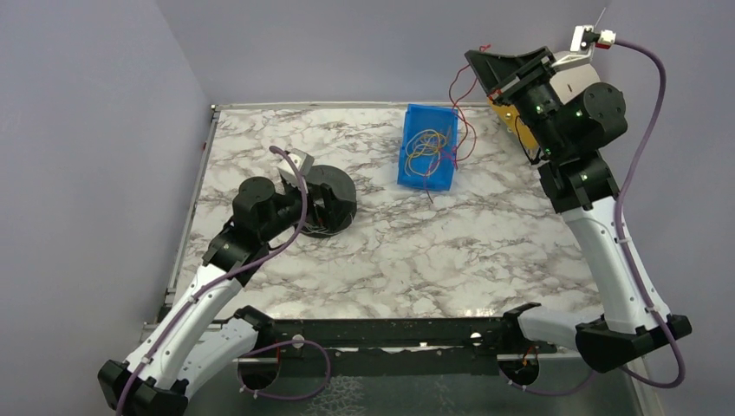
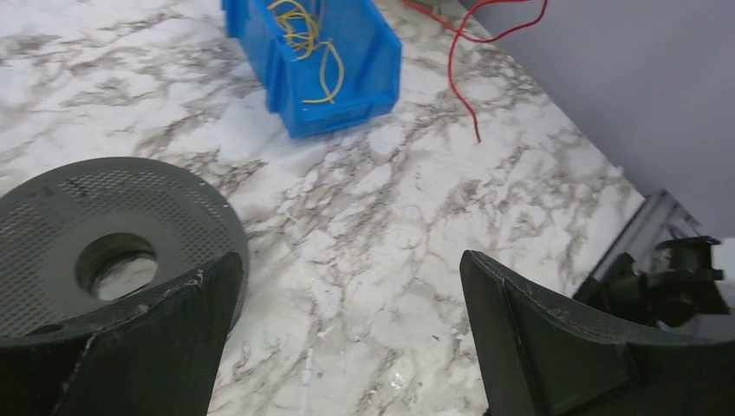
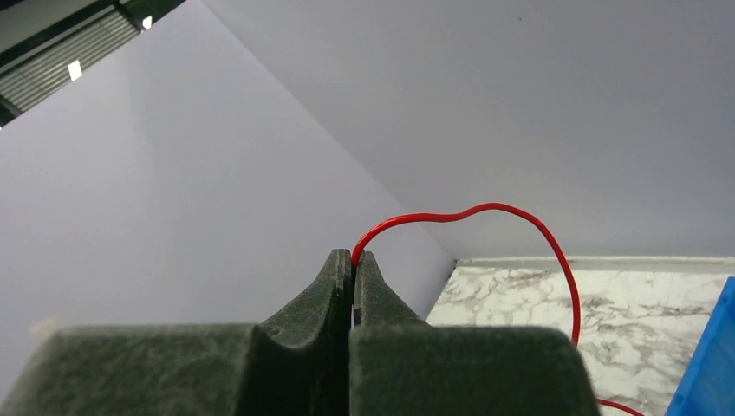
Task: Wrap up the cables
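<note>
A thin red cable (image 3: 491, 207) is pinched between the tips of my right gripper (image 3: 354, 256), which is shut on it. That gripper (image 1: 478, 59) is raised high at the back right, and the red cable (image 1: 469, 130) hangs from it in loops beside the blue bin (image 1: 425, 178). Its loose end (image 2: 459, 82) trails on the marble. Inside the bin (image 2: 347, 113) lie yellow wires (image 2: 314, 43). My left gripper (image 2: 351, 299) is open and well above the table, with nothing between its fingers. A black perforated spool (image 2: 113, 217) lies below its left finger (image 2: 156, 338).
The spool (image 1: 334, 195) sits left of centre on the marble table (image 1: 485, 243). Grey walls close in the back and both sides. A yellowish object (image 1: 505, 117) shows behind the right arm. The black base rail (image 1: 390, 334) runs along the near edge.
</note>
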